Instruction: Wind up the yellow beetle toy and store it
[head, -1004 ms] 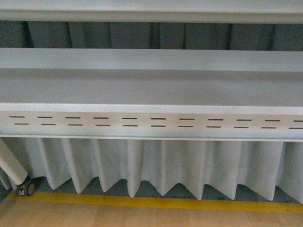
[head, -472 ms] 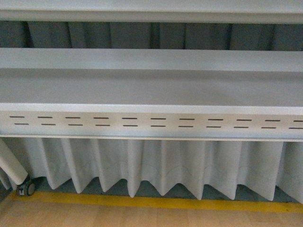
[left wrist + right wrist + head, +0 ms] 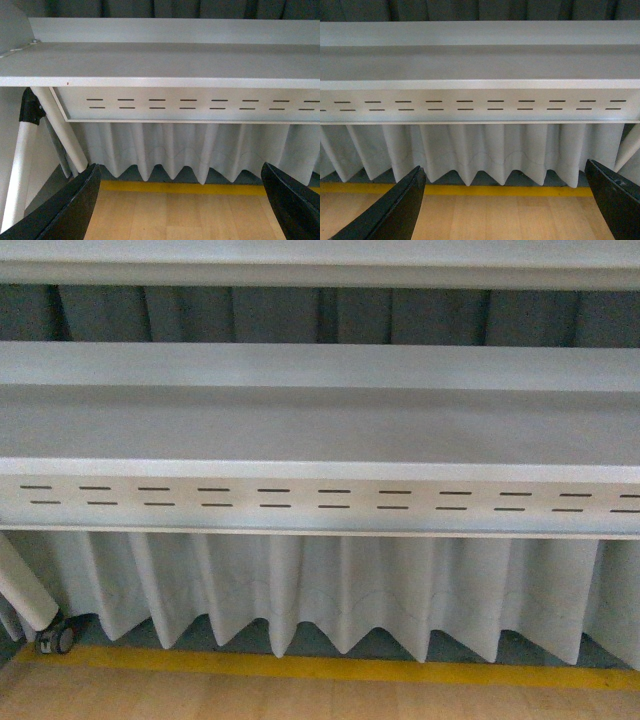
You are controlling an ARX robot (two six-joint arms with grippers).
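Before shelf (image 3: 320, 425), left pincer (image 3: 180, 169) spread, right pincer (image 3: 505, 167) spread

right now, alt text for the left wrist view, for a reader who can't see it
The left claw is open and empty, its two black fingers framing a wooden floor with a yellow line. Beyond stands a white shelf with a slotted front panel over a pleated white curtain; no yellow beetle toy shows.
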